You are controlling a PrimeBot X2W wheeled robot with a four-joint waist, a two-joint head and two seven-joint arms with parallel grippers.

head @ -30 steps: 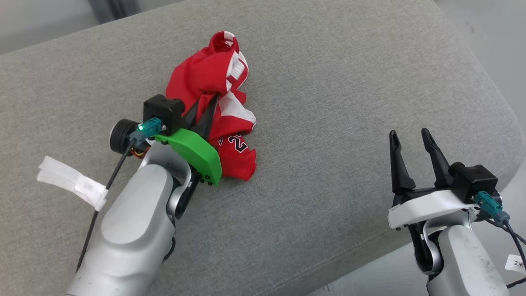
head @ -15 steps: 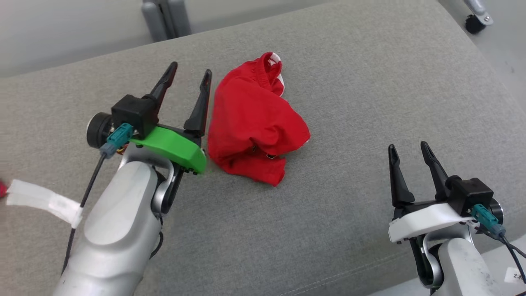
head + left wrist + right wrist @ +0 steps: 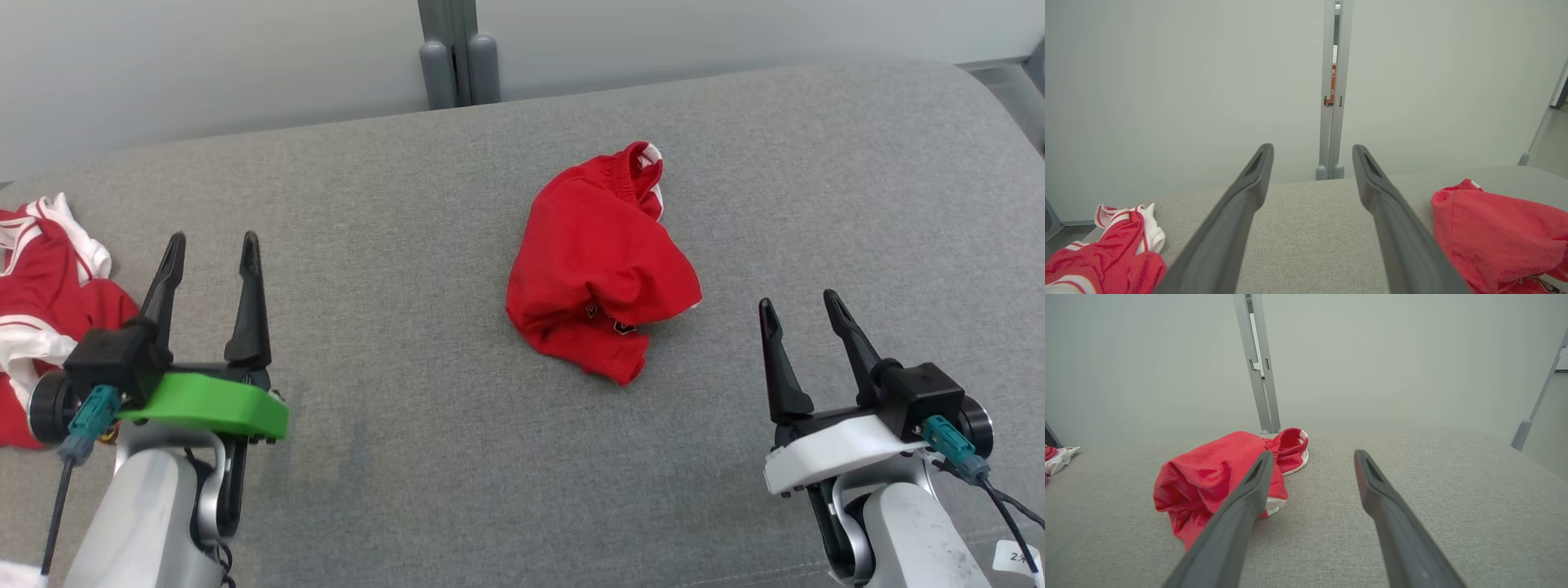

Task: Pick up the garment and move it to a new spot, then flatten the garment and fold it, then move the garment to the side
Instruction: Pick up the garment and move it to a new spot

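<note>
the left gripper (image 3: 212,238) sits at the lower left of the head view. its two long dark fingers are spread wide and point away from the robot, with nothing between them. behind the fingers come a green mount (image 3: 208,406), a black camera block and the silver forearm. in the left wrist view the same fingers fan out with only grey fabric between them. whether their tips touch the surface i cannot tell.

the right gripper (image 3: 798,298) is at the lower right on a white mount (image 3: 833,451). its fingers are likewise parted and hold nothing, and they also point away from the robot.

the garment (image 3: 600,269), red with white trim, lies crumpled in a loose heap on the grey cushion (image 3: 408,465). it is between the two grippers, a little farther from the robot than their tips and nearer the right one. it touches neither gripper. a gathered opening with a white edge shows at its far end, and a small dark print shows at its near edge. in the right wrist view the heap lies to the left, partly hidden behind one finger. in the left wrist view it fills the lower right corner.

a second red-and-white garment (image 3: 41,294) lies bunched at the cushion's far left edge, just beside the left wrist, which partly hides it. beyond the cushion stand a pale wall (image 3: 204,65) and a grey post (image 3: 457,57).
</note>
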